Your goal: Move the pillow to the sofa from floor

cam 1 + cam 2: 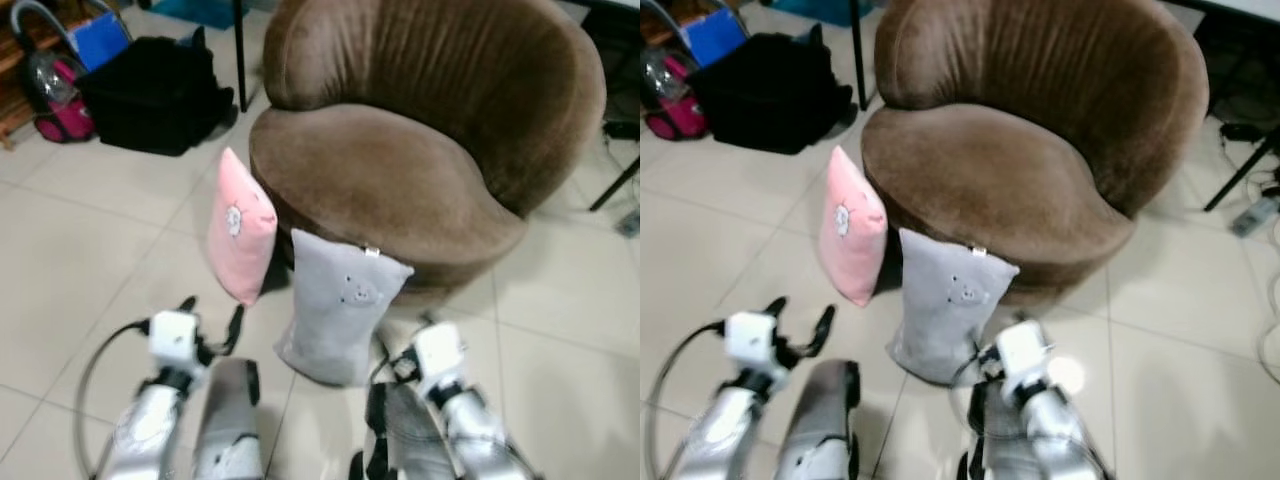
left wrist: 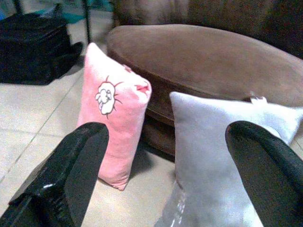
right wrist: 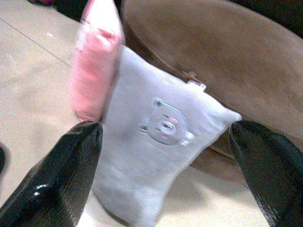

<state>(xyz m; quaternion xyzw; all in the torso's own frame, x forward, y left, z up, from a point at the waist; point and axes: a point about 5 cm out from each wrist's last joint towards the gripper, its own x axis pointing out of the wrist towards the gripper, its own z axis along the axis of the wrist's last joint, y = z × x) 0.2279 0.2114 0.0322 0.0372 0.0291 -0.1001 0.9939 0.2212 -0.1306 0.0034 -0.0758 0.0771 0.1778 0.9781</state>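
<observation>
Pillows stand on the floor (image 1: 90, 250) against the sofa (image 1: 400, 170): pink pillow (image 1: 240, 225) beside grey pillow (image 1: 342, 305). Left claw (image 2: 165, 156) is spread, facing both. Right claw (image 3: 165, 156) is spread near the grey one, not touching.

bare tile floor (image 1: 90, 250) open to the left, pink pillow (image 1: 240, 225) and grey pillow (image 1: 340, 305) propped against brown sofa (image 1: 400, 170), black bag (image 1: 155, 95) well back

pink pillow (image 2: 113, 113), grey pillow (image 2: 218, 156), brown sofa (image 2: 208, 61)
</observation>
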